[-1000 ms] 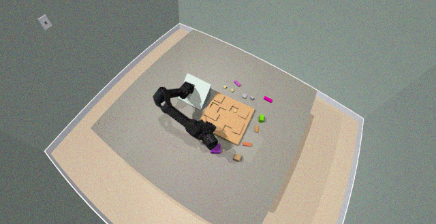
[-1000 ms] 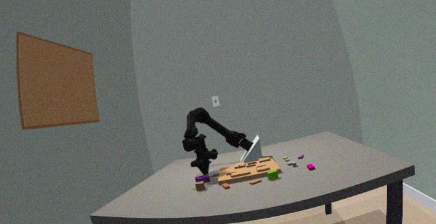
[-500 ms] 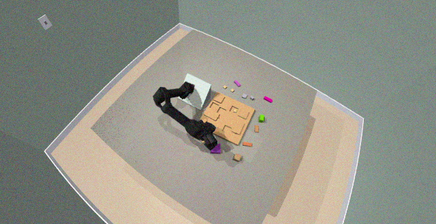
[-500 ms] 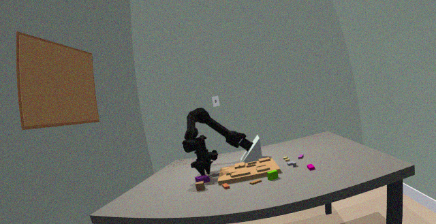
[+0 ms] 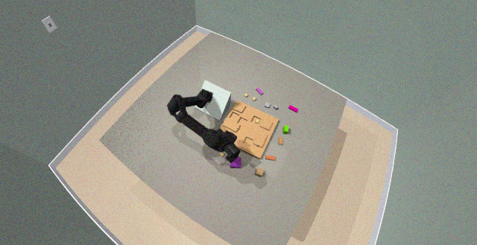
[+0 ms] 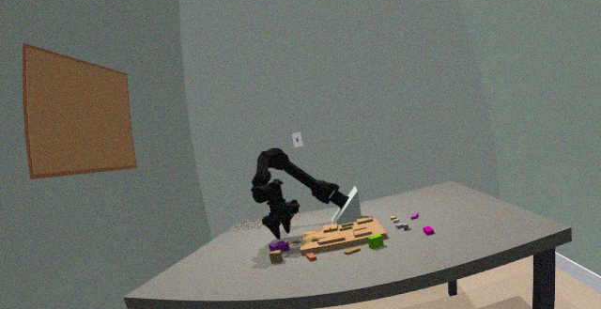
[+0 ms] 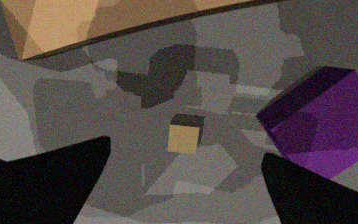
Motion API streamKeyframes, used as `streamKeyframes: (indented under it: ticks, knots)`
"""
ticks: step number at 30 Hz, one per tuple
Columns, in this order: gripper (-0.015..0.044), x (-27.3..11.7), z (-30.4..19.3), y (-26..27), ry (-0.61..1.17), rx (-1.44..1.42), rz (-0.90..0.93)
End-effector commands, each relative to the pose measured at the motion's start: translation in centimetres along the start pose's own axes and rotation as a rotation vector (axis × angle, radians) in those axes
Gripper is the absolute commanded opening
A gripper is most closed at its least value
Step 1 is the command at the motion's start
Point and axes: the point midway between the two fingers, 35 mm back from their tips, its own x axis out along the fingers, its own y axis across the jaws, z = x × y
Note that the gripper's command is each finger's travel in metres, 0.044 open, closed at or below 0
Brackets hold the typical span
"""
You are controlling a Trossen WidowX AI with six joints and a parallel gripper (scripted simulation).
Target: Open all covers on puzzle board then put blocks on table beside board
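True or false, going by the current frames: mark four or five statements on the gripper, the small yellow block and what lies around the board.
1. The gripper is shut on the small yellow block. False: it is open, and the block sits on the table.
2. The purple block is off the puzzle board. True.
3. The green block lies on top of the board. False: it is on the table beside it.
4. The magenta block rests on the table, apart from the board. True.
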Motion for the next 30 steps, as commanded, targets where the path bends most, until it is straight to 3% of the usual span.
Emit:
streamKeyframes:
  ticks: [1, 13, 30]
  knots:
    - [0.044, -1.4, -0.1, 0.0, 0.002, 0.007, -0.001]
    - [0.044, -4.6, -0.2, 0.3, 0.004, -0.001, 0.001]
    - [0.0, -4.4, 8.4, -2.3, -0.035, 0.649, 0.021]
